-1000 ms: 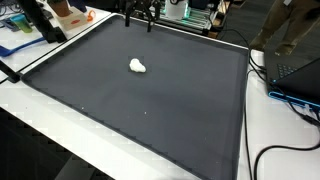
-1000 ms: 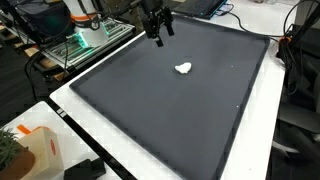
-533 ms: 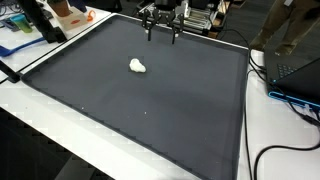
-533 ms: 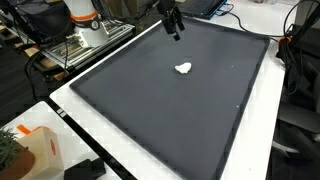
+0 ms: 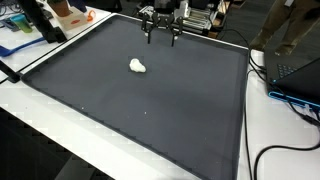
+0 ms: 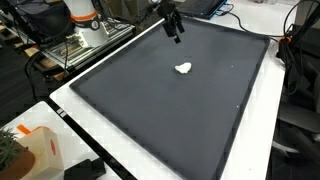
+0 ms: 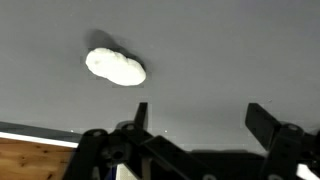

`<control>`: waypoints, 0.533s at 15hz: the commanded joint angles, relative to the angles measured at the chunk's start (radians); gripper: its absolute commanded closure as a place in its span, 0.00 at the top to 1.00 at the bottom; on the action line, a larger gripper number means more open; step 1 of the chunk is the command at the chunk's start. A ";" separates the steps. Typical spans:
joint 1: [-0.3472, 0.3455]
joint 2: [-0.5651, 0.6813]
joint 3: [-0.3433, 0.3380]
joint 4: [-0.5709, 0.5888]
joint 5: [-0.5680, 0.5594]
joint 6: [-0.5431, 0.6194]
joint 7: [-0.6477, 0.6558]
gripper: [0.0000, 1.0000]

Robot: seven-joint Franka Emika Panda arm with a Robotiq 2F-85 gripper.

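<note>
A small white lumpy object [image 5: 137,66] lies on the dark grey mat [image 5: 150,110]; it also shows in an exterior view [image 6: 183,69] and in the wrist view [image 7: 115,66]. My gripper [image 5: 161,36] hangs open and empty above the far edge of the mat, well away from the white object. It also shows in an exterior view [image 6: 174,27]. In the wrist view its two fingers [image 7: 200,120] stand wide apart with only bare mat between them.
The mat lies on a white table [image 5: 280,140]. Cables [image 5: 285,95] and a laptop [image 5: 300,70] sit beside it. An orange-and-white container [image 6: 35,150] stands at one corner. Electronics with green lights [image 6: 80,42] stand behind the mat.
My gripper has moved along the far edge of the mat and turned about its axis over the last second. The white object has not moved.
</note>
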 commanded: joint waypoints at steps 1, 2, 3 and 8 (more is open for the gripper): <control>-0.140 0.047 0.046 -0.002 -0.246 0.087 0.130 1.00; -0.172 0.052 0.036 -0.003 -0.300 0.107 0.151 1.00; -0.196 0.051 0.015 -0.003 -0.325 0.121 0.156 1.00; -0.311 0.065 -0.020 -0.003 -0.416 0.199 0.189 1.00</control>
